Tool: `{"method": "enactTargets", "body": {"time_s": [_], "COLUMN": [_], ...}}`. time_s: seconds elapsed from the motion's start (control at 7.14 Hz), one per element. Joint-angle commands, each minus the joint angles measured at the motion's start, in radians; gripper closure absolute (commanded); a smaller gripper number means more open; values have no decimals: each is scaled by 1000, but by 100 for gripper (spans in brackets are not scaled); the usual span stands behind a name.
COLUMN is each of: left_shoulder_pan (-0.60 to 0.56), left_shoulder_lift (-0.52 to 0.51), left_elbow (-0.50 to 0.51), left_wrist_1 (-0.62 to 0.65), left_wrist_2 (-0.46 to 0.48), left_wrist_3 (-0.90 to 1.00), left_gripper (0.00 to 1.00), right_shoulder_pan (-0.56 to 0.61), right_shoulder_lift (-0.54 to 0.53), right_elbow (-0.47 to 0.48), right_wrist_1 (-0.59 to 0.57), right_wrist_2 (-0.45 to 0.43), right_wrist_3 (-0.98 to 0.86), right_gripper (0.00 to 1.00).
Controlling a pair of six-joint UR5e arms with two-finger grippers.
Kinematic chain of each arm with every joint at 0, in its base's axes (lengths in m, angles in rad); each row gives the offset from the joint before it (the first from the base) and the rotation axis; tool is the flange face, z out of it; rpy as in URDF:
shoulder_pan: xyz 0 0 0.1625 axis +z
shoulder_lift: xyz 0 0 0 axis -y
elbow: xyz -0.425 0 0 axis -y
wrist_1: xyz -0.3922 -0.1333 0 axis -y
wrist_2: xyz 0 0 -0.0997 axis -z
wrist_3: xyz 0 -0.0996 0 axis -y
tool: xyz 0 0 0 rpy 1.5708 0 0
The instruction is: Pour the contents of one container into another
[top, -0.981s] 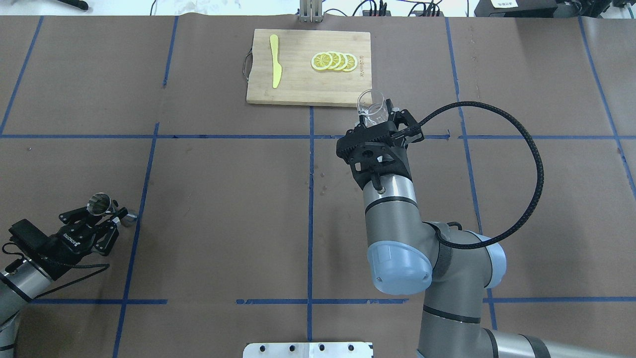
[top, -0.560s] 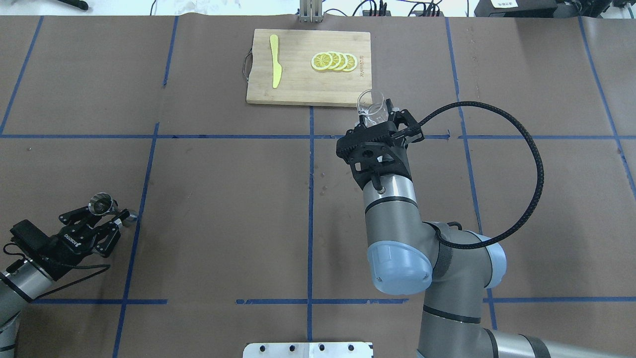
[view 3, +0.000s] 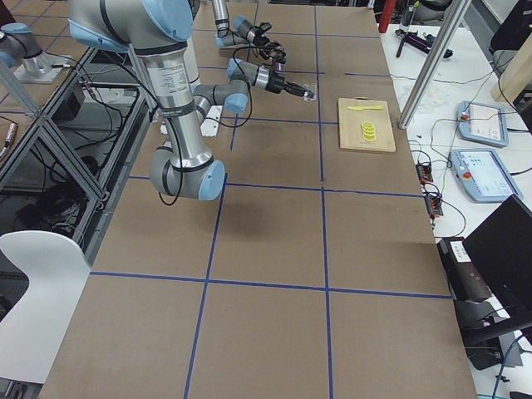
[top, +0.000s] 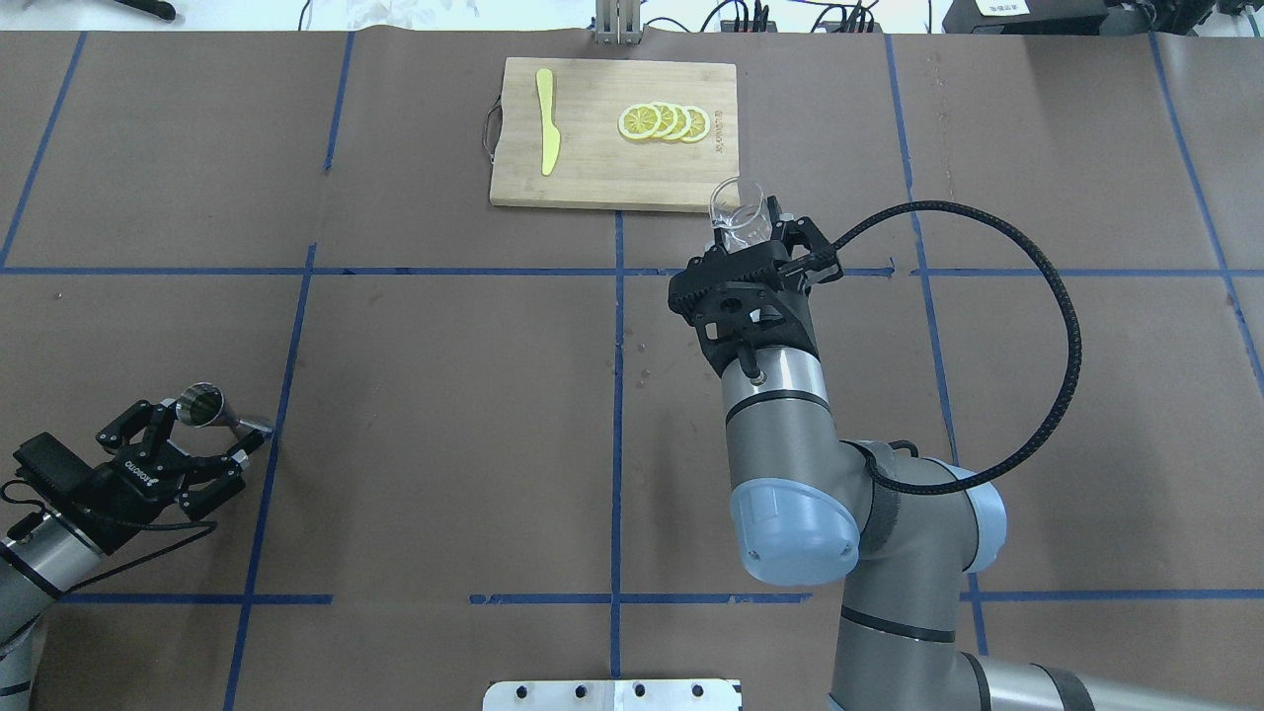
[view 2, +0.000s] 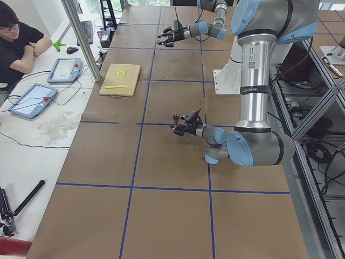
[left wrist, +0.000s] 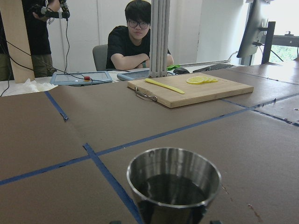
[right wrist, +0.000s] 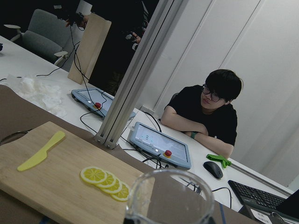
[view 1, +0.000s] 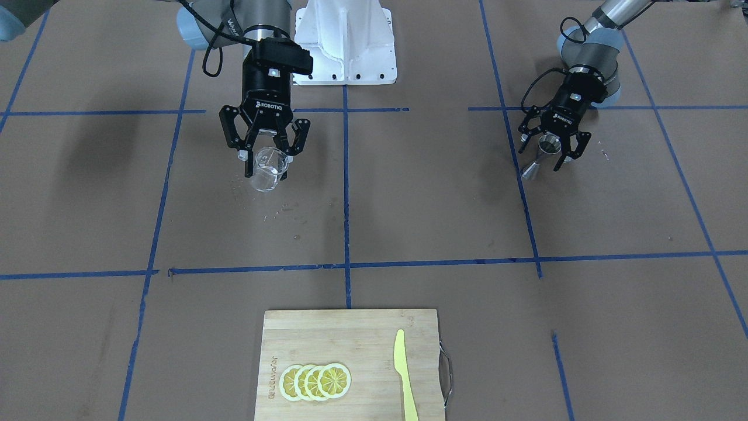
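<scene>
One grasp: right fingers [top: 762, 229] clamp the glass cup [top: 739, 211], left fingers [top: 202, 431] have let go of the jigger [top: 204, 407] (well apart).

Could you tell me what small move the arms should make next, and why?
Probably draw the left tool back from the jigger: the right tool holds the glass cup aloft near the cutting board, while the left tool has let go of the jigger far across the table. With the jigger standing free between the open fingers, the left arm should likely back away from it.

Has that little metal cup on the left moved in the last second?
No. The jigger and the left hand around it stayed in place, by the blue tape line, judged in the overhead view.
</scene>
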Motion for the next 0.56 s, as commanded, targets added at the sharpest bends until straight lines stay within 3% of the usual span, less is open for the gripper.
{"method": "enactTargets", "body": {"time_s": [0.0, 0.42], "left_shoulder_pan": [-6, -18], "left_shoulder_lift": [1, 13], "left_elbow": [-39, -64], "left_wrist_1": [-8, -46], "left_wrist_2": [23, 39], "left_wrist_3": [15, 17], "left_gripper": [0, 0], "right_shoulder_pan": [0, 0], "right_shoulder_lift": [0, 2], "right_elbow": [2, 5], "right_wrist_1": [0, 2], "right_wrist_2": [0, 0], "right_wrist_3": [0, 0], "right_gripper": [100, 100]}}
